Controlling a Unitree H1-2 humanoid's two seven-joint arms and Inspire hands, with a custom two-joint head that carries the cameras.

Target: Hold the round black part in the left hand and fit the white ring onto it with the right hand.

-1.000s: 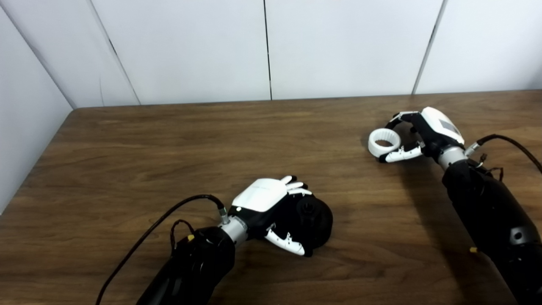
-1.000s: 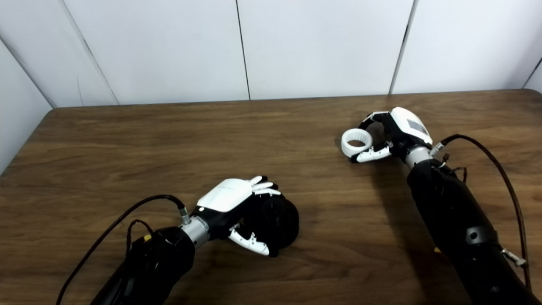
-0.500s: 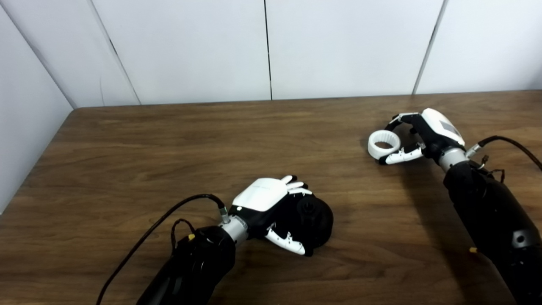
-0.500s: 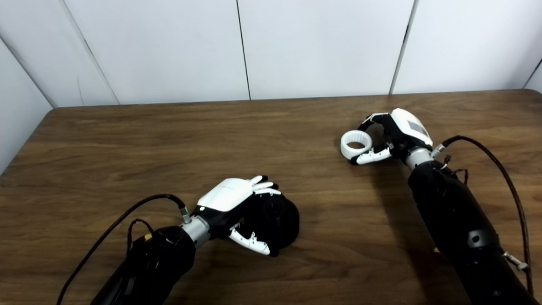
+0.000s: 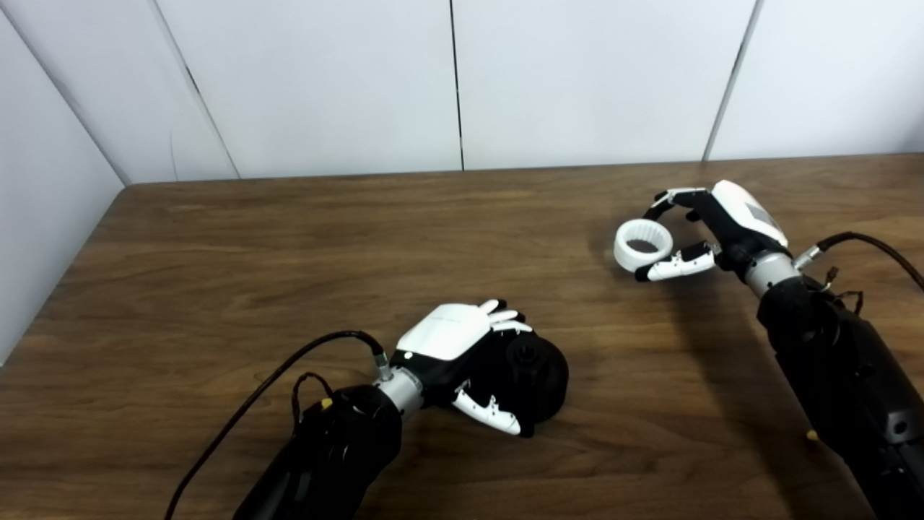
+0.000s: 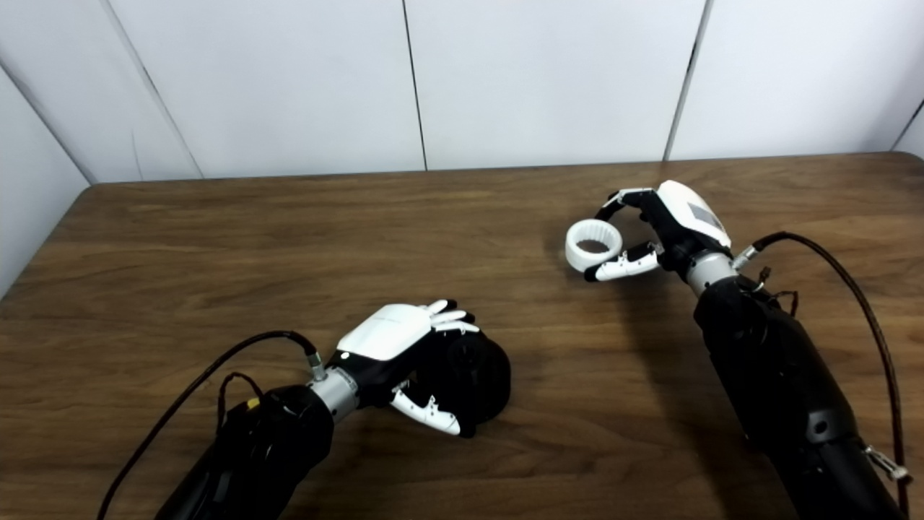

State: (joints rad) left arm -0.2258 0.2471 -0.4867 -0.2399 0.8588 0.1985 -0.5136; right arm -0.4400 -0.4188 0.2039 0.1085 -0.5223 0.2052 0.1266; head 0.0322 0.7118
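Note:
The round black part (image 5: 538, 374) rests on the wooden table (image 5: 289, 238) near the front centre, with a small hub on its upper face. My left hand (image 5: 473, 357) is wrapped around it from the left, fingers over its top and thumb below. At the right, my right hand (image 5: 704, 231) pinches the white ring (image 5: 639, 245) between fingers and thumb. The ring is lifted a little above the table, its opening facing up. A wide stretch of table lies between the ring and the black part.
White wall panels (image 5: 455, 79) stand behind the table's far edge. The table's left edge (image 5: 65, 274) runs along the left wall. Black cables (image 5: 289, 368) trail from both wrists.
My right hand has lifted the white ring slightly and carried it a little to the left. The left hand and the black part have not moved.

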